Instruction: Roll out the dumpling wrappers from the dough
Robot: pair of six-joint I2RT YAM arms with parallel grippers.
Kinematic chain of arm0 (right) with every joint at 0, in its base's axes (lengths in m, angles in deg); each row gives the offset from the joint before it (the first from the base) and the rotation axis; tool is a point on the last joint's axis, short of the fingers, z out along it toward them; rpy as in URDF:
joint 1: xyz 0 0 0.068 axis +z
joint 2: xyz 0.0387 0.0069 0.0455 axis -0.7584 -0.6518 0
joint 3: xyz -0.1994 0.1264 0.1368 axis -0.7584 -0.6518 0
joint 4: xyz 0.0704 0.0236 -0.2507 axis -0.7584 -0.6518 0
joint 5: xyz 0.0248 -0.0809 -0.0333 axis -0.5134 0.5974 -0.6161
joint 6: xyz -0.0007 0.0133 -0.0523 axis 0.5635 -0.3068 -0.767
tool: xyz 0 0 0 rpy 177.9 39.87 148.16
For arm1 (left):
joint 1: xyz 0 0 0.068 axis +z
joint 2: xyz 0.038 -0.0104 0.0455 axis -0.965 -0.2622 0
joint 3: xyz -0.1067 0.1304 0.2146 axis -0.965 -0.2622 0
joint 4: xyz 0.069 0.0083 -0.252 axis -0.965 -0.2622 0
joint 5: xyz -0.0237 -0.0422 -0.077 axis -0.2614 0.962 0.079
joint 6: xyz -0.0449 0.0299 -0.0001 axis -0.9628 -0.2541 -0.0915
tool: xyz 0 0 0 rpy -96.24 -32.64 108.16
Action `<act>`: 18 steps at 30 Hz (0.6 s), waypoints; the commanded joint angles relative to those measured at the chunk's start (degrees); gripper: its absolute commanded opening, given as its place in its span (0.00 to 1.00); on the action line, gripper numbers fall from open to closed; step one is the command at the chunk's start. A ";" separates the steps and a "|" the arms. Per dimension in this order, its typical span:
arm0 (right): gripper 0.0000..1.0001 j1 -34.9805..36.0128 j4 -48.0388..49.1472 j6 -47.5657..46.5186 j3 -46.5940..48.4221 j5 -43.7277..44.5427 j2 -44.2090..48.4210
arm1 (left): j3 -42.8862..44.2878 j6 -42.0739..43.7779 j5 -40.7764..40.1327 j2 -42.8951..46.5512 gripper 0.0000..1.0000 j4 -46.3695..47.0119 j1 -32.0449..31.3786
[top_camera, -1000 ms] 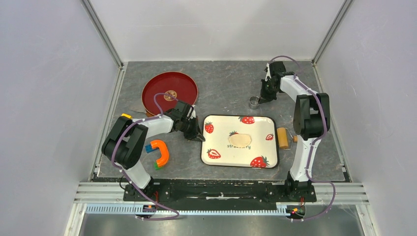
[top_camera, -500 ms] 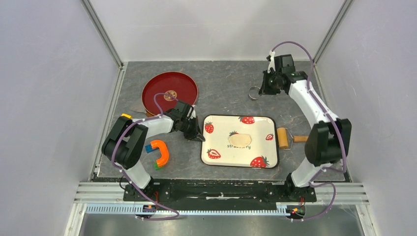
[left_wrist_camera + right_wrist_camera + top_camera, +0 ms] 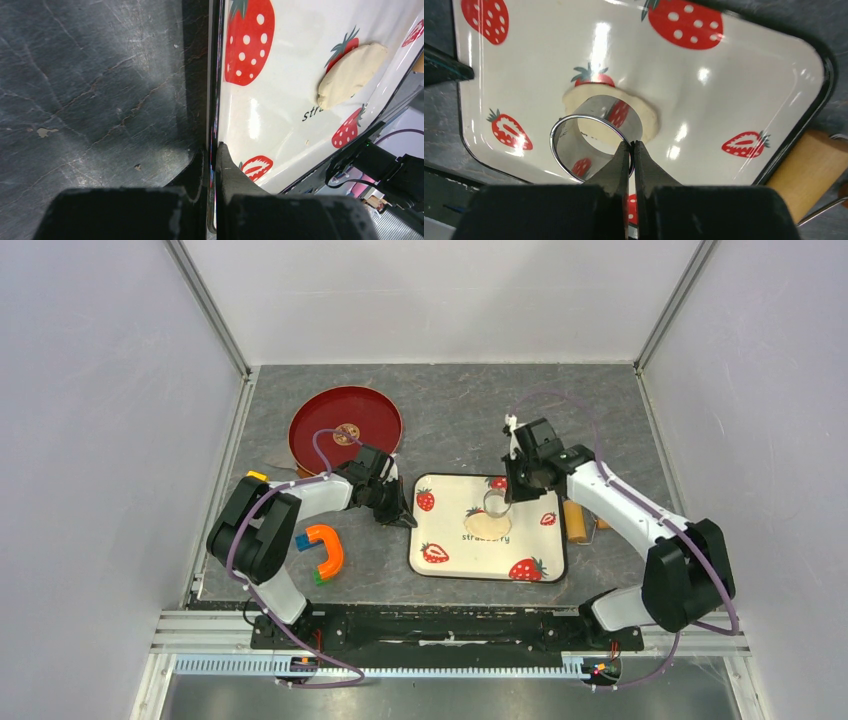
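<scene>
The dough (image 3: pixel 487 527) is a flattened pale cream sheet in the middle of the strawberry tray (image 3: pixel 415 540). My right gripper (image 3: pixel 508 496) is shut on the wall of a small metal ring (image 3: pixel 496 503) and holds it over the dough's far edge. In the right wrist view the ring (image 3: pixel 574 145) covers part of the dough (image 3: pixel 646 117); whether they touch I cannot tell. My left gripper (image 3: pixel 408 521) is shut on the tray's left rim (image 3: pixel 214 100), with the dough (image 3: pixel 350 75) beyond it. The dumpling wrappers are out of view.
A tan wooden roller (image 3: pixel 575 521) lies just off the tray's right edge, under my right arm. A red plate (image 3: pixel 345 423) sits at the back left. An orange and blue curved toy (image 3: pixel 325 550) lies near the left arm.
My right arm has carried the metal ring from the back right of the table forward and left to above the dough on the tray. The left arm has not moved.
</scene>
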 commanded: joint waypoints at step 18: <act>0.00 6.86 7.90 5.23 -7.15 4.48 -1.40 | -3.51 3.94 -10.55 -5.56 0.02 -5.86 -0.89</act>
